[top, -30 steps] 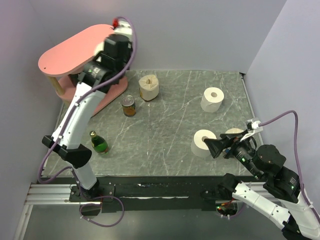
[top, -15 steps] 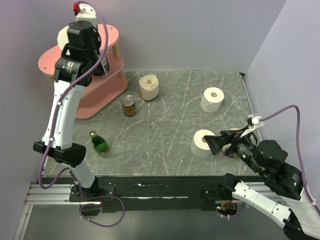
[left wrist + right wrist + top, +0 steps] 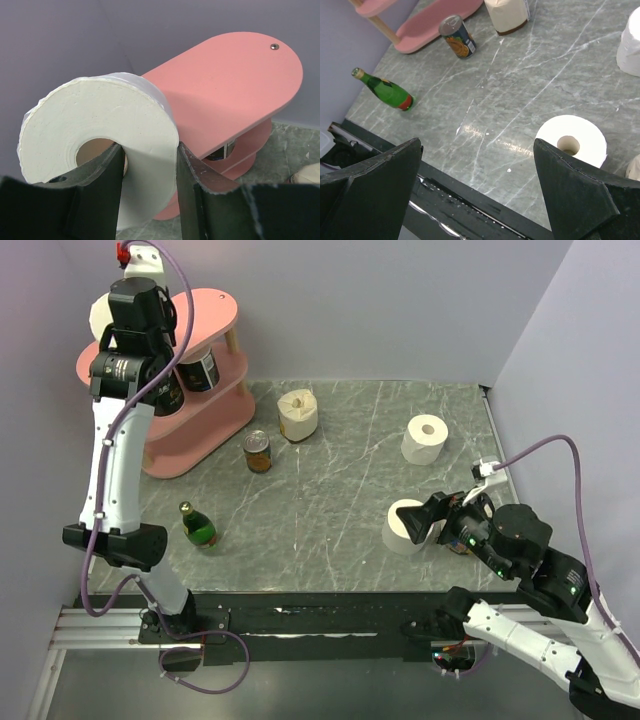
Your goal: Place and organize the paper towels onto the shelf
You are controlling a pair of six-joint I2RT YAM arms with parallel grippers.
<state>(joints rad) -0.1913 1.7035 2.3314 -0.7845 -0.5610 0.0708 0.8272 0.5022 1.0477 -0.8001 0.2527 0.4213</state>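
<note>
Above the near left end of the shelf's (image 3: 230, 85) top board, one of the paper towels (image 3: 100, 117) hangs in the left gripper (image 3: 150, 170), off the pink surface and apart from it. The jaws are clenched on the roll's wall, one finger (image 3: 107, 172) reaching into the hollow core and the other (image 3: 192, 172) pressing the outside. The step in hand looks like setting this roll on the top board. To do it well, the arm should carry the roll inward over the board, turn the wrist so a flat end faces down, lower until that end seats fully, and only then let the jaws part. The inner finger must be drawn straight out of the core so the roll does not tip. In the left wrist view the roll's flat end faces the camera. Its core axis therefore runs along the fingers and is tilted, not upright. The roll is short and fat, so that axis is its shorter dimension. Well apart, the right gripper (image 3: 432, 518) stands wide and empty high above the table and its rolls
</note>
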